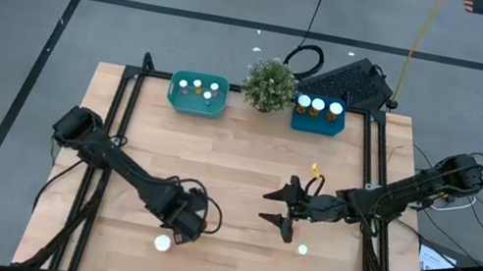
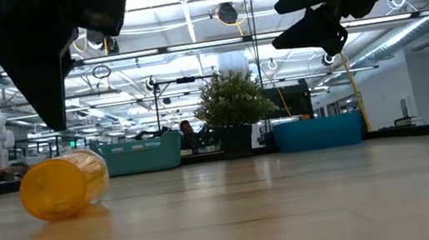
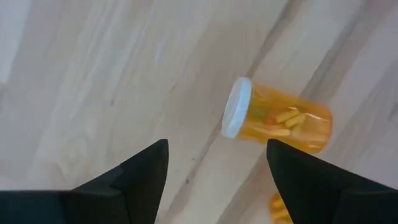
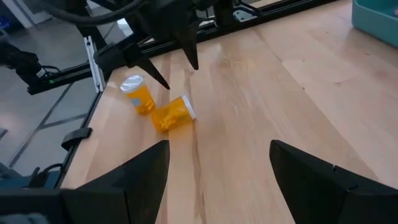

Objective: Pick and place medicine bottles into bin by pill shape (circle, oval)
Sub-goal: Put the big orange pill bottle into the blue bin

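The left gripper [image 1: 179, 232] hangs wide open above the table [image 1: 248, 157], and a tipped amber bottle [image 3: 278, 119] lies just beyond its fingertips, at about 3 o'clock in the left wrist view. The right gripper [image 1: 283, 211], also spread wide, hovers with a white-capped bottle [image 1: 302, 250] near it at 5 o'clock in the high view.

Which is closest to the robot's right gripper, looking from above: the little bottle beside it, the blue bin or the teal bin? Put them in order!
Measured from the right gripper in the high view:
1. Bottle: on the table right beside it.
2. Blue bin: at the table's far edge, on the right side.
3. Teal bin: at the far edge too, across on the left side.
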{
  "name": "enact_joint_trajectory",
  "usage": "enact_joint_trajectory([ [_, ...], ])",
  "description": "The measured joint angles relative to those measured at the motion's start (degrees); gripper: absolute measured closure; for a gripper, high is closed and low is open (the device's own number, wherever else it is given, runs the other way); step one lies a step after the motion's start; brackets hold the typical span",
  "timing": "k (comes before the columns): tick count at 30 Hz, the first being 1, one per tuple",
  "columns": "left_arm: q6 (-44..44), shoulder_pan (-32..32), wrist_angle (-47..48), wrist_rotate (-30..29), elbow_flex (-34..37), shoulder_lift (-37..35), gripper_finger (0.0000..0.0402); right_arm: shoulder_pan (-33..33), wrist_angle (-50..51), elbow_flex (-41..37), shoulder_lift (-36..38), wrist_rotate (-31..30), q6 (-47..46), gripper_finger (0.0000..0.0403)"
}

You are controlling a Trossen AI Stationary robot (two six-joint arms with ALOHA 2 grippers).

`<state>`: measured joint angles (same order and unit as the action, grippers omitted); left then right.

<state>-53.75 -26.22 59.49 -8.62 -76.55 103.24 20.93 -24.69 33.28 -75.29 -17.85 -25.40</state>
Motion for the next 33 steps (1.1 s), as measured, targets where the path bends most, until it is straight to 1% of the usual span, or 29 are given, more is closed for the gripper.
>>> enact_joint_trajectory([
  [3,-4.83,1.41,0.04,1.50,0.00,-0.04,0.0132,-0.02,-0.09,0.00,0.00,-0.04,1.90,0.0133],
  [5,-7.94,2.73,0.02,3.71,0.00,-0.13,0.0133,-0.22,-0.39,0.00,0.00,-0.02,2.63,0.0133],
  [8,-16.04,4.03,0.02,5.15,0.00,-0.13,0.0133,-0.75,-0.31,0.00,0.00,0.02,5.20,0.0133],
  [12,-25.14,3.66,-0.05,6.65,0.00,-0.13,0.0133,-1.72,-0.16,0.00,0.00,0.11,8.99,0.0133],
  [16,-34.69,2.02,-1.59,5.14,0.00,-0.13,0.0132,-2.54,1.70,0.00,0.00,0.35,9.56,0.0133],
  [19,-42.30,0.02,-4.54,0.55,0.00,-0.13,0.0132,-2.60,1.81,0.00,-0.02,4.09,11.28,0.0133],
  [22,-47.21,-1.37,-7.42,-2.43,-0.02,0.09,0.0132,-2.58,1.81,0.00,-0.02,6.56,13.48,0.0133],
  [25,-51.88,-2.39,-8.06,-2.84,-0.03,0.56,0.0132,-2.60,1.91,0.00,-0.02,8.97,15.04,0.0133],
  [29,-56.56,-4.10,-9.67,-1.84,0.00,2.76,0.0132,-2.58,4.05,0.00,-0.02,11.83,16.35,0.0133],
  [31,-58.14,-4.46,-11.59,-1.58,-0.11,3.70,0.0132,-2.58,5.13,0.00,-0.02,12.11,17.42,0.0133],
  [33,-59.63,-4.43,-11.36,-1.19,-0.07,4.81,0.0132,-2.58,5.33,0.00,-0.02,12.15,18.48,0.0133],
])
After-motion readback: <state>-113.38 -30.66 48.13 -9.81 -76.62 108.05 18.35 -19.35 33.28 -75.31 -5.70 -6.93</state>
